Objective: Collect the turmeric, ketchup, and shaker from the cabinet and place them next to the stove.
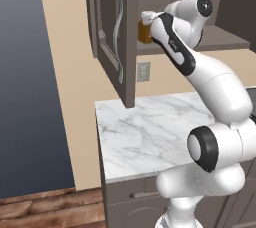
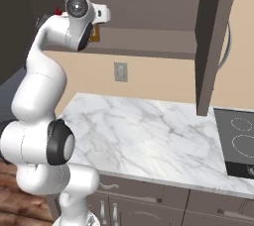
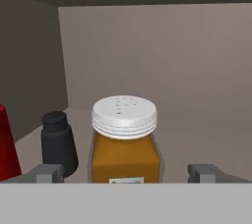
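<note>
The turmeric point(image 3: 125, 152) is an amber jar with a white perforated lid. It stands on the cabinet point(image 1: 112, 32) shelf, right in front of the hand camera. My gripper point(image 3: 127, 174) is open, with one fingertip on each side of the jar and a gap to both. A black shaker point(image 3: 58, 142) stands just left of the jar, and the red ketchup point(image 3: 6, 144) shows at the left edge. From the base, the turmeric point(image 1: 144, 33) peeks out beside my wrist on the shelf point(image 2: 149, 41). The stove point(image 2: 238, 141) lies at the right end of the counter.
The open cabinet door point(image 2: 213, 36) hangs out over the white marble counter point(image 1: 140, 132), between shelf and stove. A wall outlet point(image 2: 120, 71) sits under the shelf. The cabinet's back and left walls close in behind the items.
</note>
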{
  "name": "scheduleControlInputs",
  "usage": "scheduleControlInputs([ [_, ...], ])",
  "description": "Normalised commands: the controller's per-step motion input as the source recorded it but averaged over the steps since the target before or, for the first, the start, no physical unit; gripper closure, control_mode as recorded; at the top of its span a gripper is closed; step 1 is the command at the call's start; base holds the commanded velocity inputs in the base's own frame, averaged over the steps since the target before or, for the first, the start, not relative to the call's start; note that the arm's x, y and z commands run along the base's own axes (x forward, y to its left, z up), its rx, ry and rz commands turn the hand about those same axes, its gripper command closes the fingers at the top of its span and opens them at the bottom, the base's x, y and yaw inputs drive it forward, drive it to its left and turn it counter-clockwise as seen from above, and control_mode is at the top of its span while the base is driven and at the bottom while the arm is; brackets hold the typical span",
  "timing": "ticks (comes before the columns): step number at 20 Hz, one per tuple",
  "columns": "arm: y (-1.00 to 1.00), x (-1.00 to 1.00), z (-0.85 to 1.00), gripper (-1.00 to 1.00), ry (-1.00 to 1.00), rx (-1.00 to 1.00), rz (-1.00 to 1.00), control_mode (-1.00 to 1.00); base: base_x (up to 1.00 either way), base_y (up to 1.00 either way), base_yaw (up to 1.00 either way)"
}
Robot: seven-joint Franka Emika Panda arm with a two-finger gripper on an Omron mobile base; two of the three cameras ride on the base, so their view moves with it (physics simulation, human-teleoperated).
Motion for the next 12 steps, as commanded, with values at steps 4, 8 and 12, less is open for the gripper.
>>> scheduleControlInputs([
  [4, -0.03, 0.13, 0.00, -1.00, 0.00, 0.00, 0.09, -1.00, 0.00, 0.00, 0.00],
  [8, 0.00, 0.12, 0.00, -1.00, 0.00, 0.00, 0.05, -1.00, 0.00, 0.00, 0.00],
  [12, 0.00, 0.15, 0.00, -1.00, 0.00, 0.00, 0.01, -1.00, 0.00, 0.00, 0.00],
])
